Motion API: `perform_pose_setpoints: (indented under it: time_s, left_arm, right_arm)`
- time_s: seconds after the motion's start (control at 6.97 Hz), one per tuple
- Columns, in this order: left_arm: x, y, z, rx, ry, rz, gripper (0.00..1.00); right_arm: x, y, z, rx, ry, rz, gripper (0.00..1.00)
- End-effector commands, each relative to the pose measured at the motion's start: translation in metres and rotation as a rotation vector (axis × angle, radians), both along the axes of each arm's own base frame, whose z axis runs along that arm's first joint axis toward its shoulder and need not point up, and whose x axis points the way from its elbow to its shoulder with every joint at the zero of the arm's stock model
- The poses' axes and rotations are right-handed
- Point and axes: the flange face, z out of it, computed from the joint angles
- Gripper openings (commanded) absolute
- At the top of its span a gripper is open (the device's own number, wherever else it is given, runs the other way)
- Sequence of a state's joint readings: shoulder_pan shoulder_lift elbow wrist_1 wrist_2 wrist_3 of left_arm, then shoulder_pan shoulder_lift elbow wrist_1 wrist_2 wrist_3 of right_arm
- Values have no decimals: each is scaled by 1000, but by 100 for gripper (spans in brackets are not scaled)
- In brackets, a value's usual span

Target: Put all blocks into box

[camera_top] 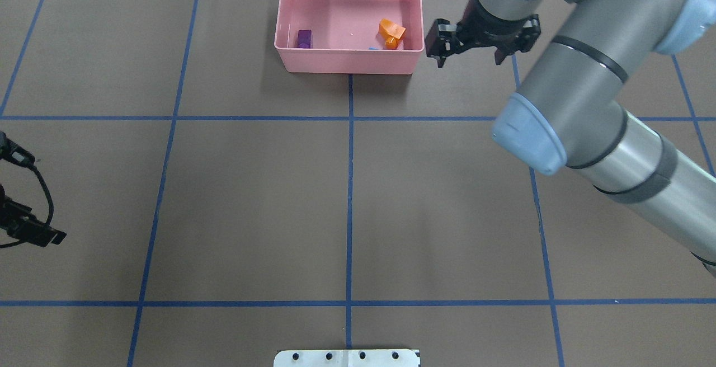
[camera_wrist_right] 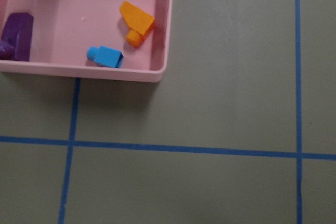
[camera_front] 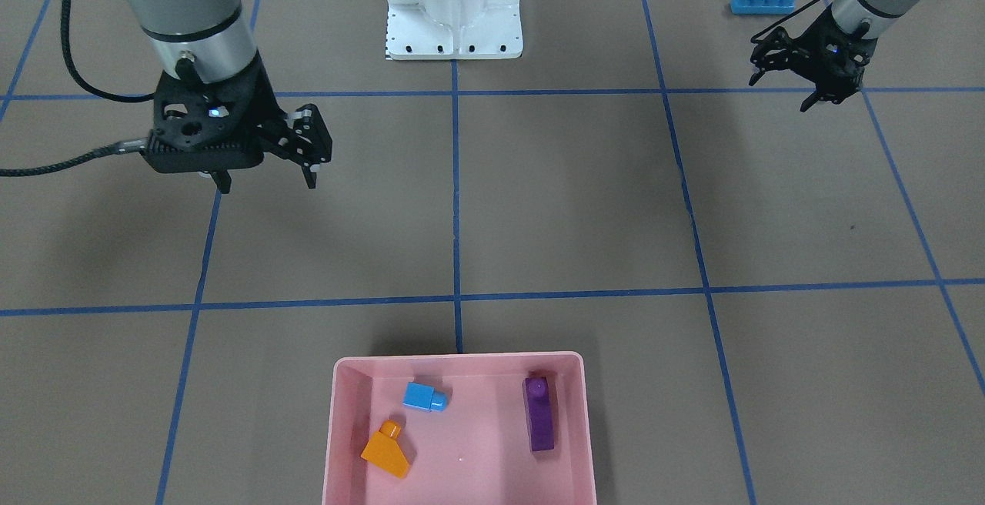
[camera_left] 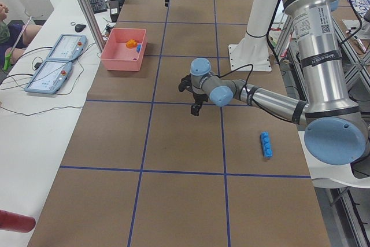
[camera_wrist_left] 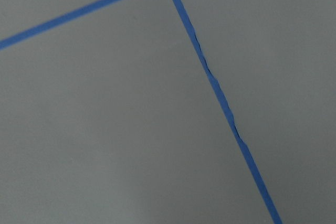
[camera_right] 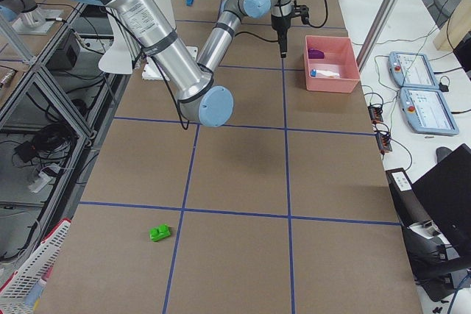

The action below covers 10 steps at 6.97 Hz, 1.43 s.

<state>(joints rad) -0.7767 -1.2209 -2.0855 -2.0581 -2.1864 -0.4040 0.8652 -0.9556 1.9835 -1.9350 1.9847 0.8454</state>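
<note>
The pink box (camera_front: 458, 356) holds the orange sloped brick (camera_front: 387, 449), the small blue cube (camera_front: 425, 396) and the tall purple brick (camera_front: 540, 414), which stands upright. The right wrist view shows the same box corner (camera_wrist_right: 84, 72). My right gripper (camera_front: 267, 180) is open and empty, hovering above the table beside the box (camera_top: 347, 59). My left gripper (camera_front: 781, 89) is open and empty, near the long blue four-stud brick (camera_front: 762, 2) on the table. The small green brick (camera_right: 160, 233) lies far off at the table's right end.
The white robot base (camera_front: 454, 20) stands at the table's robot-side edge. Blue tape lines (camera_front: 455, 205) divide the brown table into squares. Control tablets (camera_left: 58, 56) lie on a side bench beyond the box.
</note>
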Motion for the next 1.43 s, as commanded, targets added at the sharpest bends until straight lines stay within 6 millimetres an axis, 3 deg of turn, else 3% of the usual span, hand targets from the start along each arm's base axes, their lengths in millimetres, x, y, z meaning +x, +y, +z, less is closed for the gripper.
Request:
perform_pose_setpoints:
  time_s: [0.0, 0.29, 0.43, 0.86, 1.29]
  left_arm:
    - [3, 74, 43, 53, -64, 140, 100]
    - [-16, 136, 70, 104, -107, 284, 99]
    - [-23, 159, 83, 163, -155, 350, 99]
    - [5, 197, 90, 281, -203, 502, 99]
    - [22, 244, 96, 325, -234, 597, 99]
  right_arm:
    - [57, 66, 67, 20, 40, -57, 99]
    - [105, 122, 107, 30, 83, -112, 99]
    - [121, 140, 121, 28, 105, -137, 99]
    - [174, 172, 176, 61, 176, -218, 99]
    - [197, 189, 225, 87, 83, -210, 99]
